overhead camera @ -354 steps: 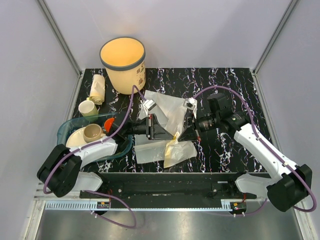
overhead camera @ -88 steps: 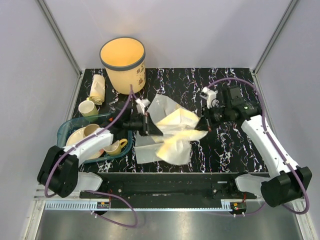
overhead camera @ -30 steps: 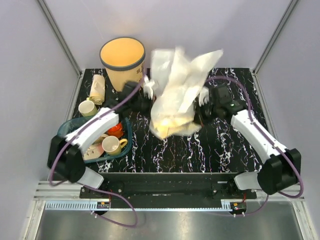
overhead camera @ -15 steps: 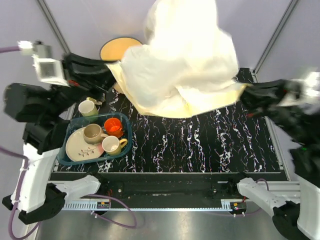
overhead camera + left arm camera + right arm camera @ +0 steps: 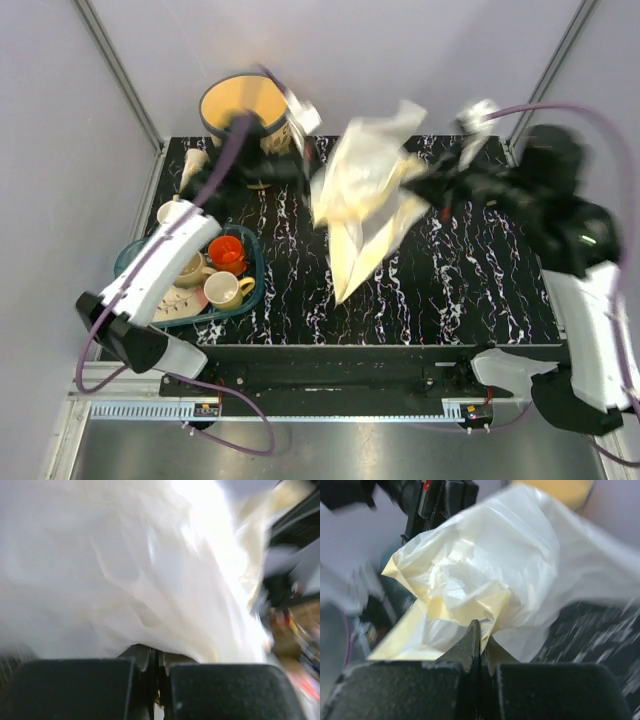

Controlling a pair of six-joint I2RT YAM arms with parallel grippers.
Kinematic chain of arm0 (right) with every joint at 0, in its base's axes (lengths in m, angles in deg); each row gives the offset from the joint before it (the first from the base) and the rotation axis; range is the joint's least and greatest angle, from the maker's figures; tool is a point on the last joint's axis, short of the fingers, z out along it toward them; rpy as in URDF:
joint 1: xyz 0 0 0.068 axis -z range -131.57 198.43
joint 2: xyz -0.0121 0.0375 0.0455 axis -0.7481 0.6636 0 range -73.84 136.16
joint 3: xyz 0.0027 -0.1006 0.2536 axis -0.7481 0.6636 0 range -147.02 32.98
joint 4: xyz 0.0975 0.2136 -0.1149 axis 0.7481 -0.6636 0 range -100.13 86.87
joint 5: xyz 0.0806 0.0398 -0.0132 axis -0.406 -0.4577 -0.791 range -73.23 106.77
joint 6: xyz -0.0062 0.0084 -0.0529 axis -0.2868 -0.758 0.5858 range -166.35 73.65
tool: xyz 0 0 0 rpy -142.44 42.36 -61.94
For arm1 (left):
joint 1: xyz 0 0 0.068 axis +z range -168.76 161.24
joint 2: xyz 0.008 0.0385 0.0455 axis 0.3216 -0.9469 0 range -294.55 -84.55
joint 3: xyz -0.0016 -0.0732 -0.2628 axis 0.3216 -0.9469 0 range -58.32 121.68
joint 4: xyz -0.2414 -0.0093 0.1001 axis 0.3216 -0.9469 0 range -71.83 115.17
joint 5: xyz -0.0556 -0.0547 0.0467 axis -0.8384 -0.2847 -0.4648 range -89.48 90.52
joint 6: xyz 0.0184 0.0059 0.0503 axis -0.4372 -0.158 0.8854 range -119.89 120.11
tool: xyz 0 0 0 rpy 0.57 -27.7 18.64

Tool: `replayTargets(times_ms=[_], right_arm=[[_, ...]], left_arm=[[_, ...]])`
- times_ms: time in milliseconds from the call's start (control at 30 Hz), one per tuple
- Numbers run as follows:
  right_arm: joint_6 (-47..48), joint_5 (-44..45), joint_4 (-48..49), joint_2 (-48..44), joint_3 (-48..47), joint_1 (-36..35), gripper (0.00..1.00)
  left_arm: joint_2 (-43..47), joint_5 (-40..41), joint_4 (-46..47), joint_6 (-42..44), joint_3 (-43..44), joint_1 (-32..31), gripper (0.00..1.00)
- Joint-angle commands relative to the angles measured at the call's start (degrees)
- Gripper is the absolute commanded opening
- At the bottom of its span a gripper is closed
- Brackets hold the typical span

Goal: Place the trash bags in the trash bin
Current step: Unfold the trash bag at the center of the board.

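Note:
The trash bag (image 5: 362,205) is a crumpled whitish-yellow film hanging in the air above the table's middle, stretched between both grippers. My left gripper (image 5: 305,165) is shut on its left edge, just right of the trash bin (image 5: 232,105), a cream-yellow bucket at the back left. My right gripper (image 5: 425,185) is shut on the bag's right edge. In the left wrist view the film (image 5: 125,570) fills the frame above the shut jaws. In the right wrist view the bag (image 5: 490,575) bunches at the shut jaws, with the bin (image 5: 555,490) behind it.
A teal dish tray (image 5: 135,255) with a plate, an orange cup and two mugs sits at the left. A pale mug (image 5: 172,212) and a rolled bundle (image 5: 192,165) lie behind it. The black marbled table (image 5: 470,270) has walls on three sides.
The bag was spread high and wide between the raised arms; now both grippers have come down and closer together, and the bag hangs narrower, with its tail pointing down toward the table.

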Motion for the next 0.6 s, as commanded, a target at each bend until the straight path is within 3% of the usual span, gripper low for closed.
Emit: replayTargets(times_ms=[0,33,67,133,200,267,333,400,467,500,533,567], right_arm=[[-2.3,10.0,7.0,0.8,-19.7,-0.2,0.00],[-1.0,13.0,7.3,1.0,-17.8,-0.1,0.00],[0.2,14.8,8.2,0.9,-14.0,-0.2,0.00],[3.9,14.4,7.9,-0.2,0.7,-0.2,0.00],[5.2,10.0,3.0,-0.8,14.3,-0.3,0.00],[5.3,6.9,-1.3,-1.4,20.6,-0.6,0.00],[6.6,0.7,-5.6,-4.5,24.2,-0.7,0.00],[6.7,-4.8,-6.6,-7.3,17.3,-0.6,0.00],[4.1,-7.0,-5.3,-6.0,6.7,-0.6,0.00],[1.1,-5.5,-3.1,-2.0,-7.0,-0.6,0.00],[0.1,-3.1,-2.2,0.4,-14.2,-0.6,0.00],[-0.5,0.1,-1.3,2.6,-26.5,-0.6,0.00]], left_arm=[[6.0,-7.4,36.1,-27.1,19.6,8.7,0.00],[5.7,-3.0,35.4,-26.5,18.4,10.0,0.00],[5.5,0.9,24.4,-18.1,16.8,10.6,0.00],[5.0,10.8,12.8,-9.1,8.5,10.1,0.00],[2.6,9.8,0.9,-2.1,-3.3,8.9,0.00],[2.7,5.8,-6.6,5.0,-10.2,4.7,0.00],[8.9,-0.7,-6.0,8.1,-15.8,2.0,0.00],[15.1,-3.2,3.2,5.1,-13.0,2.1,0.00],[15.0,-5.3,17.7,-4.7,1.2,6.0,0.00],[10.5,-6.2,21.6,-8.4,7.8,7.5,0.00],[7.6,-6.2,26.1,-13.8,16.6,10.4,0.00],[5.1,-5.5,28.0,-14.9,29.5,11.6,0.00]])
